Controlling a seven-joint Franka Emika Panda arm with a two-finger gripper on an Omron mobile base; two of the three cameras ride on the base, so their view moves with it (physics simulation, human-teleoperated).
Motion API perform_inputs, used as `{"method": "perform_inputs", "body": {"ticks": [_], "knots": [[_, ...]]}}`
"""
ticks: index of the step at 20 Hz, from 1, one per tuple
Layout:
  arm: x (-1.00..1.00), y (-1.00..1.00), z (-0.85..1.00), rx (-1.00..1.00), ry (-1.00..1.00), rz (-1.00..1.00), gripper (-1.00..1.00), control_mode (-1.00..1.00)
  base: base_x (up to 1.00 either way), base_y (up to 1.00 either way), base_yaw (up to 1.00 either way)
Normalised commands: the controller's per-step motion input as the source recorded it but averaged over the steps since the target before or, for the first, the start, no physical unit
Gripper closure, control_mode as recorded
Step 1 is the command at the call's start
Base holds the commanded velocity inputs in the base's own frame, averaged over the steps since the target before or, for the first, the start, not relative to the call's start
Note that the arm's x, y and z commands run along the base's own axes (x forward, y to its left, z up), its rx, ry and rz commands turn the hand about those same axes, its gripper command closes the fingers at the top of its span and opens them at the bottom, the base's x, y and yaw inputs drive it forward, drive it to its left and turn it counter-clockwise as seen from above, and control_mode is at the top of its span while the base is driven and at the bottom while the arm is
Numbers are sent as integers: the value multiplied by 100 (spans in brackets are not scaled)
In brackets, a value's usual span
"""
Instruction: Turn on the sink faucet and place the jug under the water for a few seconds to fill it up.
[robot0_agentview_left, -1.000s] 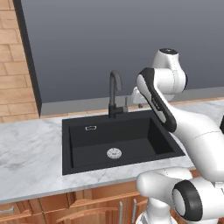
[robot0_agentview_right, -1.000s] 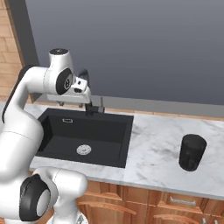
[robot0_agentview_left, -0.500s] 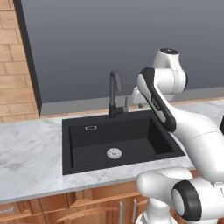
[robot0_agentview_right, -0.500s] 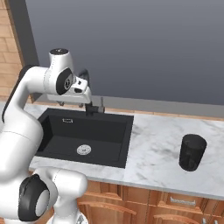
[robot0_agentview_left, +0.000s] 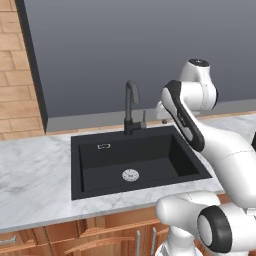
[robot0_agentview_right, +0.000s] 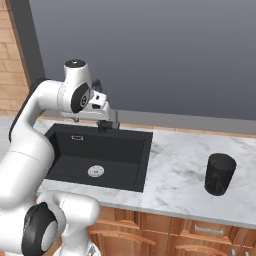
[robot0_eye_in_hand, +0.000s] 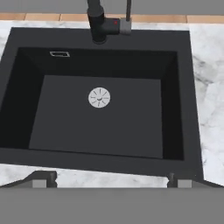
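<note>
Sink (robot0_eye_in_hand: 100, 113) set in my marble counter (robot0_agentview_right: 175, 175), faucet (robot0_agentview_left: 131, 106) at its back rim. Jug (robot0_agentview_right: 220, 173) upright near counter's right front edge. Gripper (robot0_eye_in_hand: 109, 178) above sink, fingers spread wide, holding nothing.

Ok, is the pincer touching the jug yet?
Apart. The right base view shows the jug alone on the counter, right of the sink, with the pincer over by the faucet.

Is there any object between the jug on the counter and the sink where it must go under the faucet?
Nothing visible stands in the way. The jug stands alone on the marble counter to the right of the sink, with bare counter between them. The basin under the faucet holds nothing, and no water runs yet.
</note>
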Motion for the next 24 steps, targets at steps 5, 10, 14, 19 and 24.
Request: {"method": "perform_inputs", "body": {"ticks": [5,10,14,19,24], "knots": [[51,-60,-64,8,-37,24,-100,-100,0,0,0],[78,-21,-27,10,-35,29,-100,-100,0,0,0],[94,0,-4,10,-24,26,-100,-100,0,0,0],[57,-7,-20,9,-22,28,-100,-100,0,0,0],[36,-18,-33,8,-34,33,-100,-100,0,0,0]]}}
